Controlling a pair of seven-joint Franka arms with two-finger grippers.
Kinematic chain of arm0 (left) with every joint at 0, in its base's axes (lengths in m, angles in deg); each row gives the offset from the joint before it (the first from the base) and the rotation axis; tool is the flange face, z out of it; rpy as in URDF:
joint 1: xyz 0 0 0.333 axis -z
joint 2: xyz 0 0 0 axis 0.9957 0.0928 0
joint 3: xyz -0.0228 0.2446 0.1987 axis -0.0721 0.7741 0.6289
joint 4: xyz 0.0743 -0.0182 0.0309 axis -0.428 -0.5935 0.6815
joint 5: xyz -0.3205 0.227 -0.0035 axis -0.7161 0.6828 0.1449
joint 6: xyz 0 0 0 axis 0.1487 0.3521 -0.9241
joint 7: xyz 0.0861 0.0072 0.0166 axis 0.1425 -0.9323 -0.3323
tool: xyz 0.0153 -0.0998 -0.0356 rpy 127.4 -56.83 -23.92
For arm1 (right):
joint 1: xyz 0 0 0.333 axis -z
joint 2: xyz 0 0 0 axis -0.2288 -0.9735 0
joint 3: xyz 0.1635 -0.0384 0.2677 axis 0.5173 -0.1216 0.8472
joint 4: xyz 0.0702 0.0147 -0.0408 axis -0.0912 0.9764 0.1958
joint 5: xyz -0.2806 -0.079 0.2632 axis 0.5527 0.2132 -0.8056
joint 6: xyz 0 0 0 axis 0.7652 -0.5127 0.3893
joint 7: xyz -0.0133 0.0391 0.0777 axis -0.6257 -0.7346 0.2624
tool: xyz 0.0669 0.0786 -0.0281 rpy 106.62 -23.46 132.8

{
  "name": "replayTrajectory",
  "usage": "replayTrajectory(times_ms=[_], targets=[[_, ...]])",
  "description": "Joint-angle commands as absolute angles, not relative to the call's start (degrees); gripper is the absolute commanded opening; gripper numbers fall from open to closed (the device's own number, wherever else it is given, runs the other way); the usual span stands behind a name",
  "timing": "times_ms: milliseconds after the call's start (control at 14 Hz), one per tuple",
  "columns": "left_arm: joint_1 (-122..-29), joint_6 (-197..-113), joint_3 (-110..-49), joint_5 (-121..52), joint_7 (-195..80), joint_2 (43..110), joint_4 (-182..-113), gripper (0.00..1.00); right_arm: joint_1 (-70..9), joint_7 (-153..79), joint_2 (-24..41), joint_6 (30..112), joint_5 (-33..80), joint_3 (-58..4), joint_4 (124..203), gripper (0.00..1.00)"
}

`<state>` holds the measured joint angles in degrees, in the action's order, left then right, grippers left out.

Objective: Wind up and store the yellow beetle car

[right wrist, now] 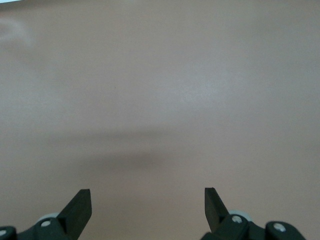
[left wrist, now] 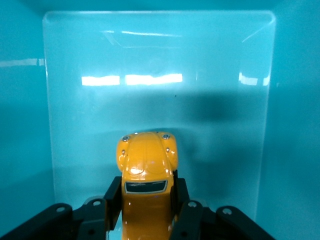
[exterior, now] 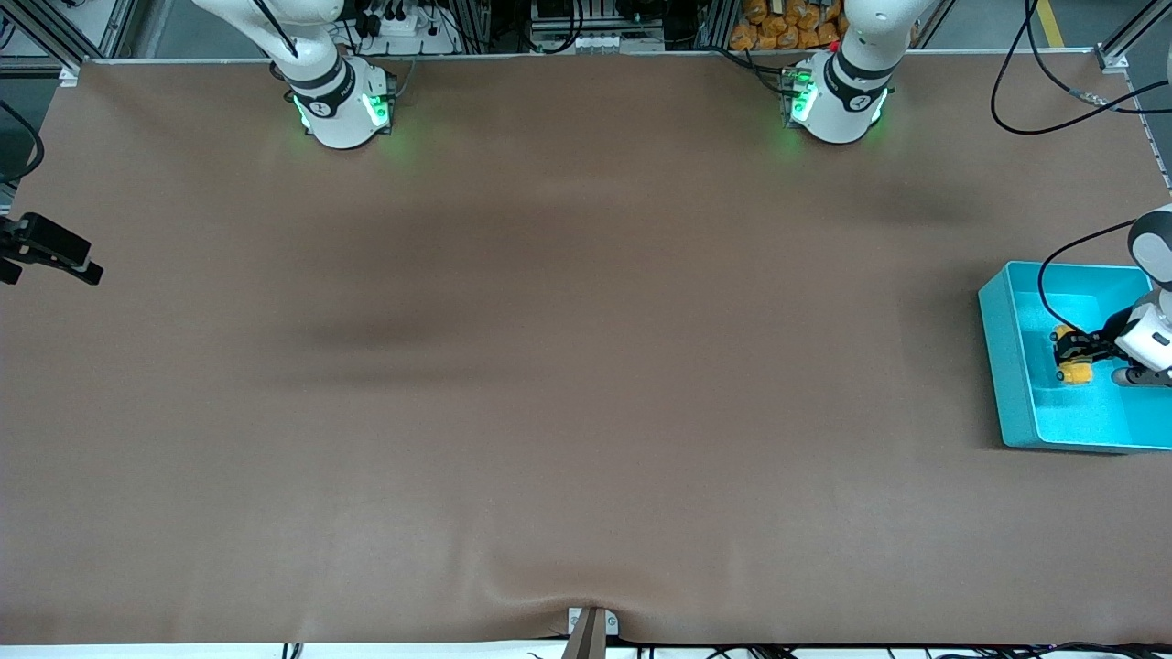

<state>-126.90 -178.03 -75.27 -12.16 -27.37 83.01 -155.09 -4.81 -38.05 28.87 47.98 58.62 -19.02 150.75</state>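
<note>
The yellow beetle car (exterior: 1078,373) is inside the turquoise bin (exterior: 1007,366) at the left arm's end of the table. My left gripper (exterior: 1067,352) reaches into the bin and is shut on the car's body. In the left wrist view the car (left wrist: 146,160) sits between the two black fingers (left wrist: 113,197), its rounded hood pointing to the top of the view. I cannot tell whether its wheels touch the floor. My right gripper (right wrist: 147,200) is open and empty above bare table; it shows at the right arm's end in the front view (exterior: 55,261).
The brown table cover (exterior: 586,366) has a raised wrinkle at its edge nearest the front camera (exterior: 591,599). The bin's walls (left wrist: 25,125) stand close around the left gripper. A black cable (exterior: 1053,275) hangs over the bin.
</note>
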Motion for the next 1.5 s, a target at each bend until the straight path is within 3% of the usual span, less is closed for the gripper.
replayTrajectory(times_ms=[0,71,143,214,285,641,1211,1425], targets=[[-128.36,-178.65,-75.91,-13.30,-24.38,84.43,-154.00,0.00,-4.09,-38.94,29.02,48.18,58.89,-18.55,150.52,1.00],[-128.18,-178.65,-75.91,-13.30,-24.46,84.52,-154.09,0.07,-4.09,-38.94,29.02,48.27,58.89,-18.55,150.52,1.00],[-128.01,-178.65,-75.91,-13.30,-24.47,84.69,-154.09,0.41,-4.09,-38.94,29.02,48.36,58.89,-18.55,150.52,1.00],[-127.83,-178.65,-75.91,-13.22,-24.38,84.87,-154.09,0.90,-4.09,-38.94,29.02,48.27,58.89,-18.55,150.52,1.00],[-127.66,-178.65,-76.09,-13.13,-24.38,84.43,-154.09,1.00,-4.09,-38.94,29.02,48.36,58.89,-18.55,150.52,1.00],[-127.30,-176.72,-78.63,-13.13,-25.08,77.85,-154.09,1.00,-4.00,-38.94,29.02,48.53,58.89,-18.55,150.52,1.00],[-127.30,-163.55,-86.97,-13.13,-34.65,69.15,-153.21,1.00,-4.00,-38.94,29.02,48.53,58.89,-18.63,150.61,1.00],[-120.39,-156.88,-85.42,-13.30,-40.26,64.49,-153.21,1.00,-4.00,-38.94,29.02,48.88,58.98,-18.63,150.53,1.00]])
